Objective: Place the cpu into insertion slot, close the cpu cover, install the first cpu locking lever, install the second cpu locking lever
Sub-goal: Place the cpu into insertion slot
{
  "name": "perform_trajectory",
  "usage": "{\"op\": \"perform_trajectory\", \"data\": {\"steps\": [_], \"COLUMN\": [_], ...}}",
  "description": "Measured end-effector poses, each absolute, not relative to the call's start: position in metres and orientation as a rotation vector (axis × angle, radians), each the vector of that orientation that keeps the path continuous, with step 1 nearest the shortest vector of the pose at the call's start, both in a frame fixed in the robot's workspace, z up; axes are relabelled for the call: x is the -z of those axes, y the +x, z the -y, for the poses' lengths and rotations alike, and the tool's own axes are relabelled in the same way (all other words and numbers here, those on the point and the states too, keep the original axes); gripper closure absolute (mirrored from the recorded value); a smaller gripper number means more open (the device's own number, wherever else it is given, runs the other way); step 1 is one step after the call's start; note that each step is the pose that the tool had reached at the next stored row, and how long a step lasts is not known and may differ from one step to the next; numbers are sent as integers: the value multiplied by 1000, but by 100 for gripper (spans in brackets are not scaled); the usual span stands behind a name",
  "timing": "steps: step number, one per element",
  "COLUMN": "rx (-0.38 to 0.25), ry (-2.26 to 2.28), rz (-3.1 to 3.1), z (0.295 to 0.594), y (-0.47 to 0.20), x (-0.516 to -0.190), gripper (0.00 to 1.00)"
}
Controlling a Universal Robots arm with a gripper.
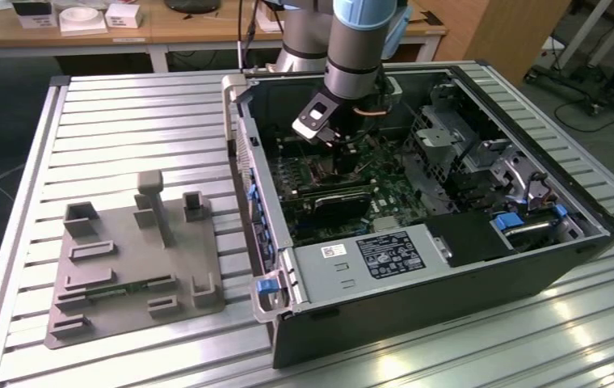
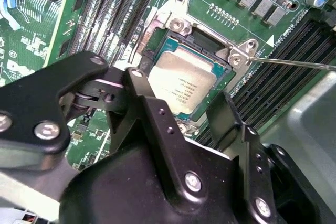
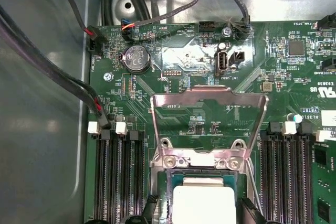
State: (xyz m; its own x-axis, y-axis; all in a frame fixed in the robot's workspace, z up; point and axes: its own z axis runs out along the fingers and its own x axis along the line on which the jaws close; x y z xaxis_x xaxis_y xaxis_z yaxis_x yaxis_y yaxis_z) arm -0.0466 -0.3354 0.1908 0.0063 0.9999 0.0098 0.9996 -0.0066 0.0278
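Note:
The cpu [image 2: 184, 80], a silver-topped square chip, lies flat in the insertion slot [image 2: 157, 38] on the green motherboard; it is also seen in the first wrist view as the cpu [image 3: 203, 200]. My gripper [image 2: 178, 88] hovers low over it, open, with one black finger [image 2: 144, 95] at each side of the chip and a small gap showing. The cpu cover [image 3: 209, 96], a silvery frame with a square window, stands raised on its hinge behind the slot. A thin locking lever [image 2: 294, 63] sticks out unlatched. In the exterior view my gripper [image 1: 345, 147] reaches down into the open computer case.
Memory slots [image 3: 118, 177] flank the socket on both sides. Cables [image 3: 63, 72] run along the case wall. A graphics card [image 1: 334, 206] and drive bay [image 1: 388, 255] sit nearer the case front. A grey fixture plate [image 1: 124, 259] lies at the exterior view's left.

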Motion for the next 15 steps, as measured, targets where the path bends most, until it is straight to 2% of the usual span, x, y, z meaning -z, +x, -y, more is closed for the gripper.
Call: {"op": "perform_trajectory", "data": {"steps": [2,3,8,10,15], "rx": [-41,-42,-40,-41,-42], "ry": [2219,2219,2219,2219,2220], "rz": [-2205,-2205,-2205,-2205,-2205], "z": [335,335,336,336,336], "y": [-47,-47,-47,-46,-46], "x": [-191,-191,-191,-191,-191], "gripper": [33,39,39,44,44]}}
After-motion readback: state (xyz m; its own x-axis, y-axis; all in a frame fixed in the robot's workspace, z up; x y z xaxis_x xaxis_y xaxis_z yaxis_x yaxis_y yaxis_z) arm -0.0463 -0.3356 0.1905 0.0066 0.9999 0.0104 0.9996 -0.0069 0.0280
